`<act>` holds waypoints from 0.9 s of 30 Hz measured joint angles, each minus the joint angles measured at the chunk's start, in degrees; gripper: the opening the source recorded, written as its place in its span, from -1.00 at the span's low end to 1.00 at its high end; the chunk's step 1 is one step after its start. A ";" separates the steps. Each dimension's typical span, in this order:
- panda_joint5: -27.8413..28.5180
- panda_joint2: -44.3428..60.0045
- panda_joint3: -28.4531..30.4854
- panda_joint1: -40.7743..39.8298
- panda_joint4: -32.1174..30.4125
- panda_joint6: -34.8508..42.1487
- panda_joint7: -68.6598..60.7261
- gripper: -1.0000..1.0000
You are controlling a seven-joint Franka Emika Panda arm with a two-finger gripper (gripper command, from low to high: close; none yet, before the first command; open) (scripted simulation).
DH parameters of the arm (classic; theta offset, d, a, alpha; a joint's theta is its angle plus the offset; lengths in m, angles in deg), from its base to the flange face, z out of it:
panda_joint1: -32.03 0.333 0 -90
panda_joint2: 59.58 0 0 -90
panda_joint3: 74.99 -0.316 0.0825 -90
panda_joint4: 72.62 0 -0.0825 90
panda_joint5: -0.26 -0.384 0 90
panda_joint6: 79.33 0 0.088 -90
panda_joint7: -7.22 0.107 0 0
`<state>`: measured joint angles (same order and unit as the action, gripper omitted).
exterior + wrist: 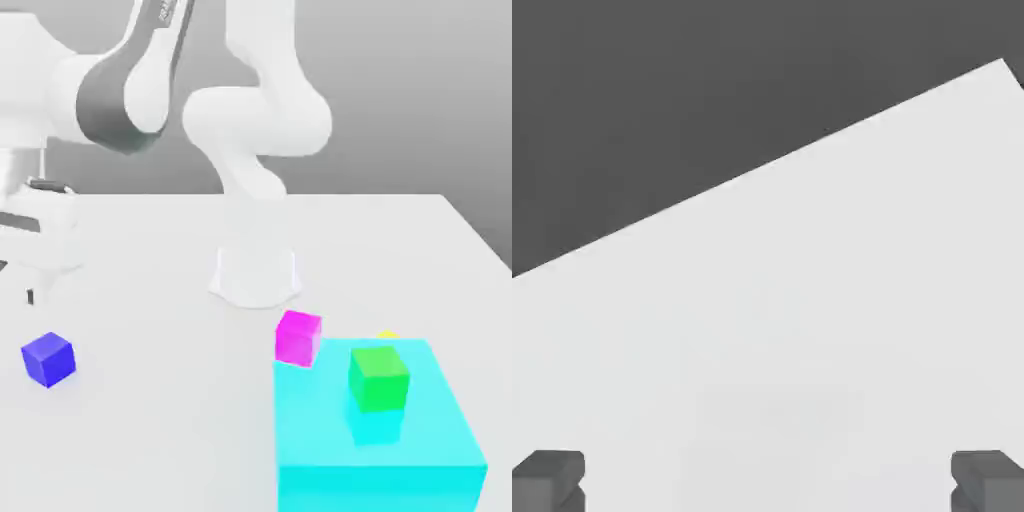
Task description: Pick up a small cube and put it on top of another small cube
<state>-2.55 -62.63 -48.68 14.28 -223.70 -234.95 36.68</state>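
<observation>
- Gripper (768, 480): wide open, empty; partly cut off at the exterior view's left.
- Yellow object (388, 335): mostly hidden behind cyan block (372, 440).
- Blue cube (48, 360): on table (170, 430), lower than gripper, apart.

In the exterior view, small light lettering (166, 10) stands on the dark grey band of the robot arm (118, 98), near the upper edge. It is too small for me to read surely.
</observation>
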 joint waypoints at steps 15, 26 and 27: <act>-20.30 21.41 -12.17 -15.39 -0.86 -13.28 -17.91 -1.00; -3.58 6.39 -8.28 -3.86 -2.70 -1.15 -0.99 -1.00; -3.27 5.19 -9.65 -1.16 -2.28 0.38 1.01 -1.00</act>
<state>-5.82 -57.44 -58.33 13.12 -225.98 -234.58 37.69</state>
